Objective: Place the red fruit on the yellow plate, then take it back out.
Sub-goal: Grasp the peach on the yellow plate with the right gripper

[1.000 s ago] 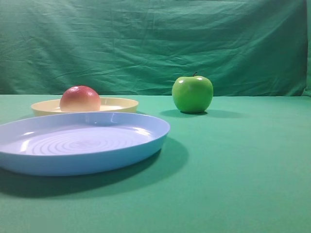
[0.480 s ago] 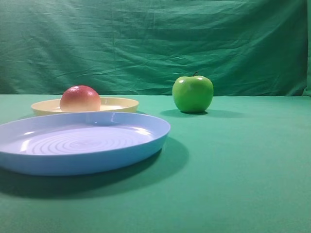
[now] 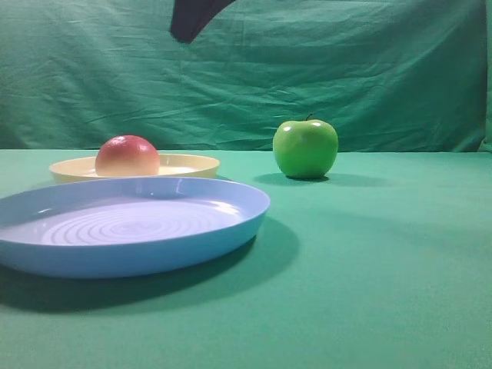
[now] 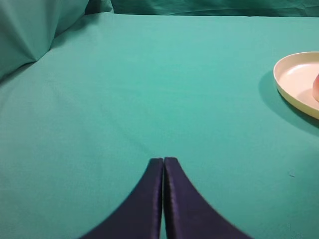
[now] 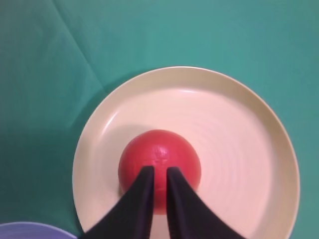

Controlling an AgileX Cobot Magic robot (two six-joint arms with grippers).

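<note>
The red fruit (image 3: 127, 156) rests on the yellow plate (image 3: 192, 163) at the back left. From above, the right wrist view shows the red fruit (image 5: 159, 152) sitting left of the middle of the yellow plate (image 5: 239, 124). My right gripper (image 5: 159, 169) hangs over it, its jaws a narrow gap apart and holding nothing. In the exterior view only a dark tip of the right gripper (image 3: 187, 31) shows at the top edge, well above the fruit. My left gripper (image 4: 163, 159) is shut and empty over bare cloth, with the yellow plate (image 4: 294, 79) off to its right.
A large light-blue plate (image 3: 154, 246) stands in front of the yellow one; its edge (image 5: 30, 231) shows in the right wrist view. A green apple (image 3: 305, 148) sits on the green cloth to the right. A green backdrop hangs behind.
The right gripper's dark tip has come into the top of the exterior view, where nothing showed before. Fruit, plates and apple have not moved.
</note>
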